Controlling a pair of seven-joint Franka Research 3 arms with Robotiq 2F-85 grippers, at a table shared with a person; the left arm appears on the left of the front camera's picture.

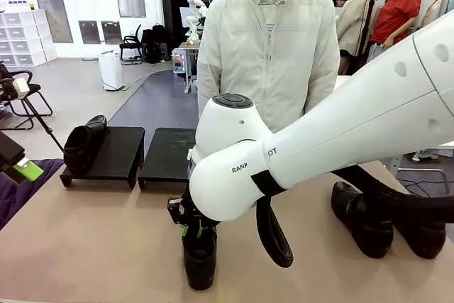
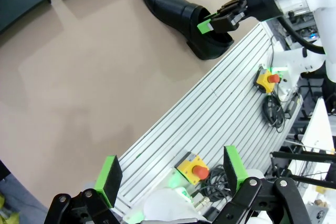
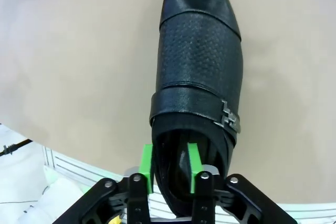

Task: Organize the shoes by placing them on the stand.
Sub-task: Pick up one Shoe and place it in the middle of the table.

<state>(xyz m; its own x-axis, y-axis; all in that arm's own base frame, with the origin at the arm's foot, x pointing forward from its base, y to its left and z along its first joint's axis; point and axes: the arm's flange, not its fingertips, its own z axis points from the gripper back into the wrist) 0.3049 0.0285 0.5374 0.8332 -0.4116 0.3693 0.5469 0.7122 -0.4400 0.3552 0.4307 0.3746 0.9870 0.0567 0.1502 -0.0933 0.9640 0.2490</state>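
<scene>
Bench [image 1: 92, 246] from the front camera: the right end effector [image 1: 192, 230] sits low at centre, at the heel opening of the nearest shoe [image 1: 201, 266]. That shoe stands on the bench by the bottom edge, seen heel-on. The stand [image 1: 164, 152] lies above it in the frame, slightly left and well apart. Its right platform is bare; its left platform carries a second shoe [image 1: 84, 143]. Two more shoes [image 1: 362, 221] rest at lower right. The left end effector [image 1: 23, 168] is at the far left edge, well apart from the nearest shoe.

Left wrist view: the left end effector [image 2: 172, 174] shows at the bottom, green pads spread wide, holding nothing. The nearest shoe [image 2: 176, 9] lies diagonally at upper centre, toe to the upper left. Its heel is at lower right, where the right end effector [image 2: 212, 24] meets it.

Right wrist view: the nearest shoe [image 3: 199, 77] runs up the frame, toe at top. The right end effector [image 3: 170, 167] has its pads [image 3: 147, 167] a narrow gap apart, one outside the collar wall and one inside the opening. They are opening and do not pinch the leather.

The right arm is clearly nearer, and the toe seems to point toward the stand.
</scene>
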